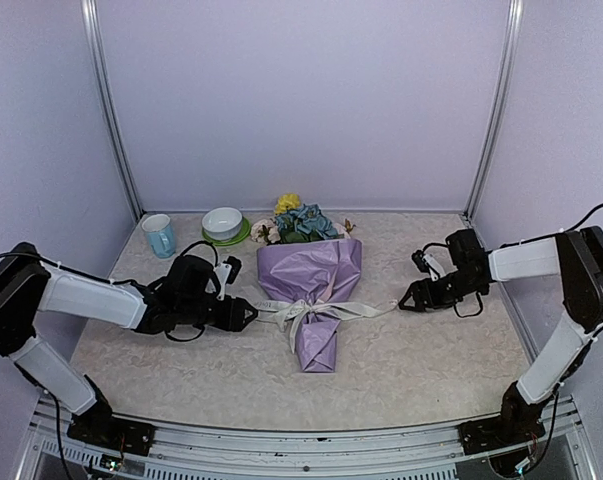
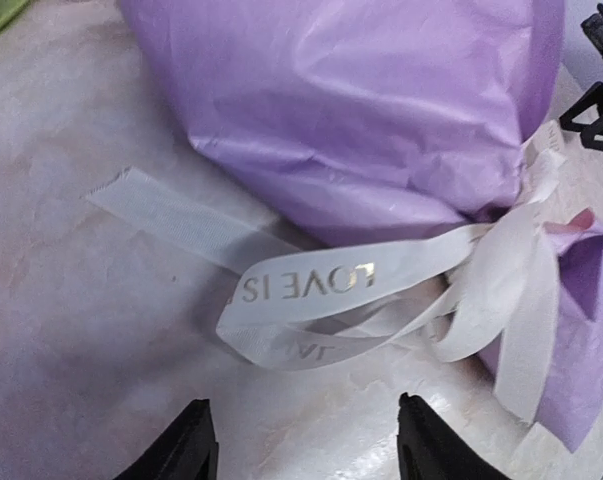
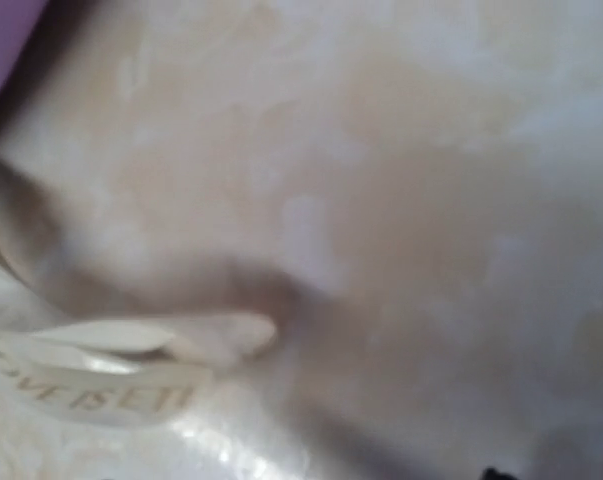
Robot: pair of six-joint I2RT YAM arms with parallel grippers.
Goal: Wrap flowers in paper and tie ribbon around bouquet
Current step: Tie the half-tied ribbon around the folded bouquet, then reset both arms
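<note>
Low over the table [image 1: 431, 350], the left gripper [image 2: 303, 420] stands with jaws wide and empty. A looped tail of the ribbon [image 2: 311, 285] (gold lettering reads "LOVE IS") lies just ahead of its fingertips [image 2: 186, 445]. The right gripper [image 1: 409, 300] sits just beside the ribbon's opposite end; its jaws are parted. Between the two lies the bouquet [image 1: 316, 285], its lilac paper [image 2: 361, 100] cinched by the ribbon's bow, flowers [image 1: 299, 222] pointing away. A white bowl [image 1: 222, 222] on a green saucer [image 1: 243, 238] and a pale blue mug [image 1: 160, 235] stand at the back left.
</note>
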